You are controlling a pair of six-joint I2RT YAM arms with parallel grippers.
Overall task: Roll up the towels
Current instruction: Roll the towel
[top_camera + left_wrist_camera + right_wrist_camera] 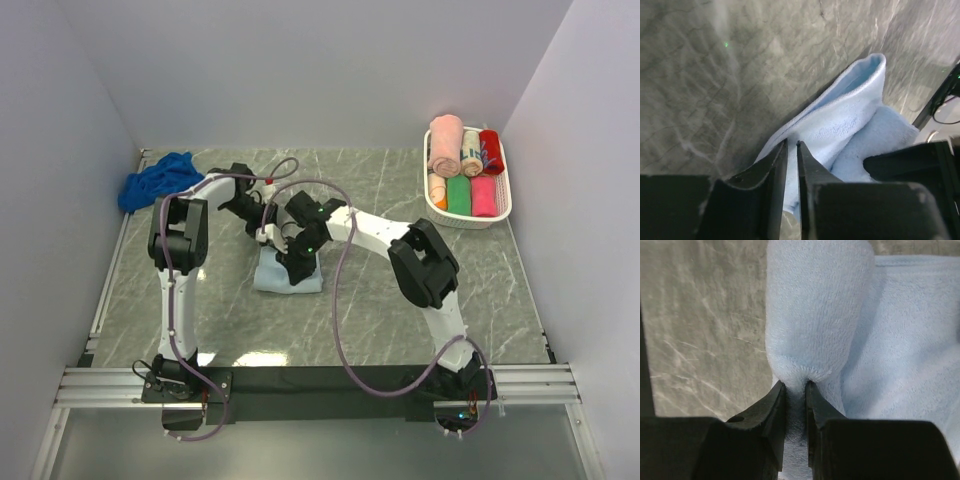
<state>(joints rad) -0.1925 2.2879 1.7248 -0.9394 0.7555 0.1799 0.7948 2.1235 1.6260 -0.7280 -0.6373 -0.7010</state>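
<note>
Top external view, starting from my left: the deep blue towel (pixel 158 180) lies crumpled in the far left corner of the grey marbled table (pixel 400 320), close to the wall and well apart from both my hands. Toward the middle, my two arms reach in and meet over the pale blue towel (pixel 288 278), which sits as a small folded bundle near the table's centre. My left gripper (pixel 791 146) comes down at that towel's far left side. In the left wrist view its fingers are drawn almost together, with a thin strip of pale cloth showing in the slit between them, but I am just over an edge of the towel there, holding nothing, while the rest of it rises in a loose fold just beyond. Just beside it, my right gripper (pixel 795 385) is clamped on a puckered ridge of the same towel, the fabric bunching where it enters the narrow gap and swelling into a rounded fold above. Far right, a white basket (pixel 466 222) stands by the wall holding rolled towels (pixel 445 143) in pink, green and red.
</note>
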